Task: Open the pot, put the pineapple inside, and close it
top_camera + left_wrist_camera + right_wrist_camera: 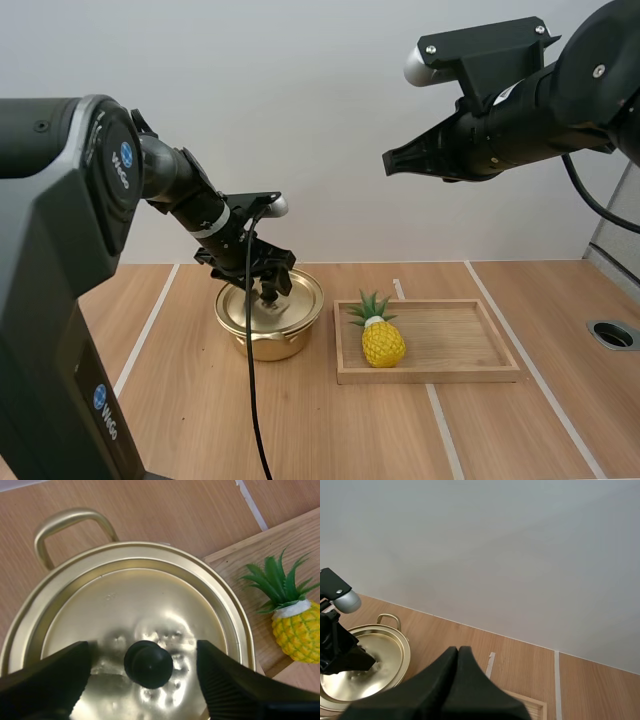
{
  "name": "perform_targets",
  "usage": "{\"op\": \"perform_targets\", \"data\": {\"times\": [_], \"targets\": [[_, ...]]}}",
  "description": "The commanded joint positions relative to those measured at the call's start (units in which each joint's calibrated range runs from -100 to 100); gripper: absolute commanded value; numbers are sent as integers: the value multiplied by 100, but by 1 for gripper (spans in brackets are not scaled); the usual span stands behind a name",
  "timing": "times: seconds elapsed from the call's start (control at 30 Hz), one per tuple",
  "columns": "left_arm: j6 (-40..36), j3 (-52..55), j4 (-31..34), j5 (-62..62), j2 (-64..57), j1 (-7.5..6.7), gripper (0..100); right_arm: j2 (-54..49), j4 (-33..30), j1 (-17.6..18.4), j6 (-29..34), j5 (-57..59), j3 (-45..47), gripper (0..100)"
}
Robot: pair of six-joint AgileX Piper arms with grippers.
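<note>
The left gripper (268, 287) is held with fingers spread astride the round black knob (148, 664) of the dimpled gold lid (150, 595) seated on the pot (262, 345), the bumpy yellow pineapple (383, 343) is laid at the 9 o'clock end of the wooden tray (470, 376), 3 o'clock of the pot, and the right gripper (392, 162) is held high, clenched into a wedge.

Hidden and cropped around the pot (262, 345)
From above, the left gripper (268, 288) covers the knob (148, 664) on the lid (305, 296); from the left wrist its fingers (45, 680) mask the lid's near rim, and the pineapple (298, 630) beside the pot is cut by the edge. From the right wrist, the right gripper (458, 652) hides part of the tray (535, 707) beside the pot.
</note>
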Motion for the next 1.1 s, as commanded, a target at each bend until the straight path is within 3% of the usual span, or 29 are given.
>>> {"op": "perform_targets", "data": {"times": [0.0,0.1,0.13,0.53,1.07], "targets": [[-15,7,-41,106,14,-11,64,-28,4,-26,-11,30,-34,0],[-15,7,-49,161,14,-11,12,-28,4,-26,-11,30,-34,0],[-15,7,-49,161,14,-11,0,-28,4,-26,-11,30,-34,0],[-6,-56,-184,90,-386,-11,0,-28,17,-26,-11,30,-34,0],[-15,-1340,-454,-5,-2144,-11,0,-39,57,-26,-11,108,-34,0]]}}
